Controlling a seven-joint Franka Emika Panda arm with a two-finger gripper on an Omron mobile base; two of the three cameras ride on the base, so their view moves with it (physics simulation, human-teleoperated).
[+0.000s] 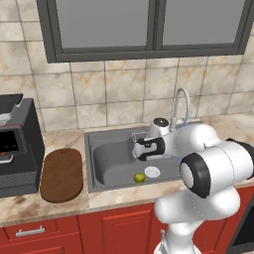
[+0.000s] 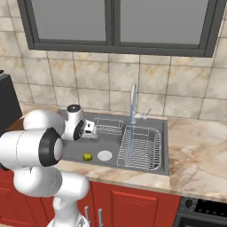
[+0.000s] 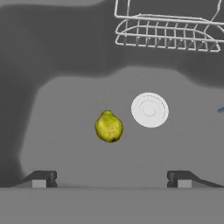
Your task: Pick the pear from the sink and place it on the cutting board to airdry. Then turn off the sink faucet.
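the pear (image 3: 108, 126) lies on the floor of the sink (image 1: 106, 166), just beside the round drain (image 3: 149, 110) and apart from it, toward the front wall. the gripper (image 3: 111, 179) hangs above the basin looking down, its two fingertips spread wide with nothing between them, and the pear sits roughly midway across the gap, which looks like lining up for a straight drop onto the fruit. the cutting board (image 1: 61, 174) waits on the counter to the left of the sink, beside a black appliance (image 1: 18, 146), so the carry should be short. the faucet (image 2: 132, 99) stands at the back rim with a thin blue stream falling toward the wire rack (image 2: 142, 147); it is left running for now, i'd guess because the fruit comes first. a small wire basket (image 3: 166, 29) sits at the back, clear of the descent.
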